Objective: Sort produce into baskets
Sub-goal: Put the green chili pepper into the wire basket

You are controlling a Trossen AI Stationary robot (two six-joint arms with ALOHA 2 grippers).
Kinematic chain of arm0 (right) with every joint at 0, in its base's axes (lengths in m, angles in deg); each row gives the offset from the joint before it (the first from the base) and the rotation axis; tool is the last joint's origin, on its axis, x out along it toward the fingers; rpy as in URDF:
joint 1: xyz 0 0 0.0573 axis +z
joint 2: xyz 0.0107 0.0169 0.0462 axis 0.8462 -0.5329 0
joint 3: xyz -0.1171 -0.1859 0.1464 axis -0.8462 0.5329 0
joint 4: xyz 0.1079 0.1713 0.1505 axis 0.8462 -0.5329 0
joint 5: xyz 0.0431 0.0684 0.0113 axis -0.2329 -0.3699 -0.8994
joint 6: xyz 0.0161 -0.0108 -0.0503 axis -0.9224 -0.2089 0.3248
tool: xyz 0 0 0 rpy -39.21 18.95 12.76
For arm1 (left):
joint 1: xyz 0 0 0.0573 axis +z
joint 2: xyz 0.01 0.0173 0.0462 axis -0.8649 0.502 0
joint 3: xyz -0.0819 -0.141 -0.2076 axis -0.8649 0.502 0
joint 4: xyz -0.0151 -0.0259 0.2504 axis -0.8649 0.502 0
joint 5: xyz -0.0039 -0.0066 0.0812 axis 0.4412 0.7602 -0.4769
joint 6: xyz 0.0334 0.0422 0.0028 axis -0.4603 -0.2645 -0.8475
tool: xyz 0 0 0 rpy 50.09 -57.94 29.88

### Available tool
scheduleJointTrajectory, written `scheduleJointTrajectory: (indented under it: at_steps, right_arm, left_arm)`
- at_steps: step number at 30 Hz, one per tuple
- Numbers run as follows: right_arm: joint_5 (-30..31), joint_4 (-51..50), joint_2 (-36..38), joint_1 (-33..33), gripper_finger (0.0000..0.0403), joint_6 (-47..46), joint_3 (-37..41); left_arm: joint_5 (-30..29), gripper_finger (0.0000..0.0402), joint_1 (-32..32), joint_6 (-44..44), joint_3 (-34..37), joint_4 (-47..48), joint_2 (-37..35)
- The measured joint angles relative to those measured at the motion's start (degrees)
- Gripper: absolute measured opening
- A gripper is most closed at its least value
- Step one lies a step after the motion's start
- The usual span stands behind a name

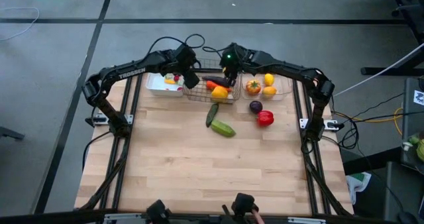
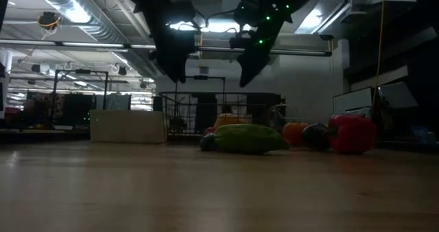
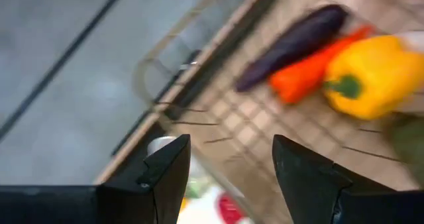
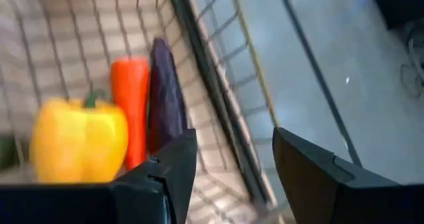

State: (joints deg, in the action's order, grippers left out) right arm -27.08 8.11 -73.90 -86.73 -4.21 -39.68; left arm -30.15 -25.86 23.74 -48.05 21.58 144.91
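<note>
Both claws hang above the grey wire-mesh basket [image 1: 213, 91] at the far edge of the wooden table [image 1: 199, 164].

The left gripper [image 3: 228, 174] has its fingers spread and holds nothing. Beyond it, inside the basket, lie a long dark purple eggplant [image 3: 295, 44], an orange carrot [image 3: 311, 68] and a yellow bell pepper [image 3: 374, 75].

The right gripper [image 4: 232, 177] is also spread and empty, with the same three pieces just beyond its fingers. The white shallow tray [image 1: 163, 85] is beside the left claw, and the clear plastic bin [image 1: 265, 86] beside the right one.
</note>
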Motion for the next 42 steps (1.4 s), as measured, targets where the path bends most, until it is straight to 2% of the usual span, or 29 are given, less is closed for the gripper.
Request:
scheduleJointTrajectory:
  at_steps: [7,12,18,22,29,32,42]
  right_arm:
    - [5.5,-17.9,0.0,0.0,0.0198,1.6,-8.8]
    - [5.9,-27.0,1.5,0.1,0.0198,1.0,-14.1]
    - [5.1,-30.5,6.1,1.3,0.0198,-1.5,-14.3]
    - [4.9,-32.7,9.1,3.5,0.0198,-3.2,-14.3]
    - [1.5,-36.3,13.7,11.3,0.0198,-5.6,-14.3]
    - [1.3,-36.8,15.2,15.6,0.0198,-6.8,-14.3]
    - [2.5,-38.5,17.0,29.1,0.0198,-10.7,-14.3]
  left_arm:
    - [8.7,0.021,-7.5,2.2,0.0,-0.4,0.0]
    - [8.8,0.021,-15.3,5.3,0.0,-0.4,0.0]
    - [8.8,0.021,-23.4,13.4,0.4,-1.4,0.7]
    - [8.6,0.021,-26.9,20.1,3.8,-6.8,1.2]
    - [7.4,0.021,-29.8,31.7,10.5,-14.3,3.0]
    - [5.2,0.0209,-30.0,34.9,13.5,-17.9,4.0]
    - [2.0,0.021,-30.0,37.8,17.1,-23.4,10.4]
